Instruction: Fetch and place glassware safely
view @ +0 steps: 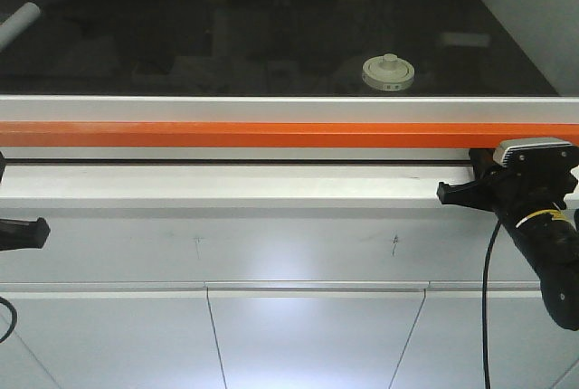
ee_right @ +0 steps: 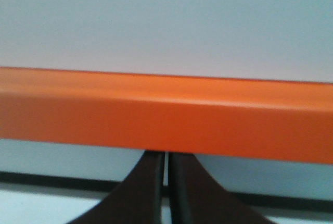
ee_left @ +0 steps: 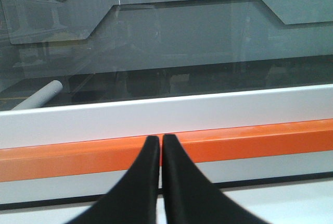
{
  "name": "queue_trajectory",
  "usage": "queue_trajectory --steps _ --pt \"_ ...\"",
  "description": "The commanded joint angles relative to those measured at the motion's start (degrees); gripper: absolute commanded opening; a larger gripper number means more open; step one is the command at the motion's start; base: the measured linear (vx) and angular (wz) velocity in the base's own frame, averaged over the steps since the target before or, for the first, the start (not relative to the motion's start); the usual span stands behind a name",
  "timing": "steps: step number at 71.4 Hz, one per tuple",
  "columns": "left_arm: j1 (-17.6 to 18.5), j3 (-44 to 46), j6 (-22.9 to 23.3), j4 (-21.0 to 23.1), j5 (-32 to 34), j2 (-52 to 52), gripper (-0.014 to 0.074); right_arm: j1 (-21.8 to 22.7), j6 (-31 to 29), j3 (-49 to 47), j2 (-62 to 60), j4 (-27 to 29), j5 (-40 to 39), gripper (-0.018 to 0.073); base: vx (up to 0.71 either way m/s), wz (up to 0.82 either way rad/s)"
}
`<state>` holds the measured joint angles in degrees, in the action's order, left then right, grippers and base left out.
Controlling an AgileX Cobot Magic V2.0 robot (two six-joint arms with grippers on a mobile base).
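Observation:
The glass jar with a cream-white knobbed lid (view: 389, 72) stands on the dark work surface behind the glass sash, right of centre. It does not show in either wrist view. My left gripper (ee_left: 160, 138) is shut and empty, in front of the orange bar (ee_left: 270, 139); in the front view it is at the far left edge (view: 36, 229). My right gripper (ee_right: 166, 154) is shut and empty, with its tips right at the underside of the orange bar (ee_right: 166, 114); in the front view it is at the right (view: 445, 194), below and right of the jar.
An orange bar (view: 271, 134) and a white frame (view: 271, 107) run across the front of the enclosure. A white tube (view: 20, 23) lies at the back left and also shows in the left wrist view (ee_left: 39, 96). White cabinet doors (view: 308, 335) are below.

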<state>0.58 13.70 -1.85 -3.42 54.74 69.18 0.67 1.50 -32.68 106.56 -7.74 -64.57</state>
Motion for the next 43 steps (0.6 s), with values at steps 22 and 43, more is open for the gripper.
queue_trajectory --steps 22,43 --pt "0.29 1.5 0.05 0.45 4.14 0.1 -0.0007 0.25 -0.58 -3.37 -2.07 0.14 -5.49 -0.0001 0.0 0.0" --pt "0.29 6.78 -0.13 0.05 4.46 8.7 -0.0007 0.25 -0.58 -3.37 -2.07 0.14 -5.54 -0.0001 0.0 0.0"
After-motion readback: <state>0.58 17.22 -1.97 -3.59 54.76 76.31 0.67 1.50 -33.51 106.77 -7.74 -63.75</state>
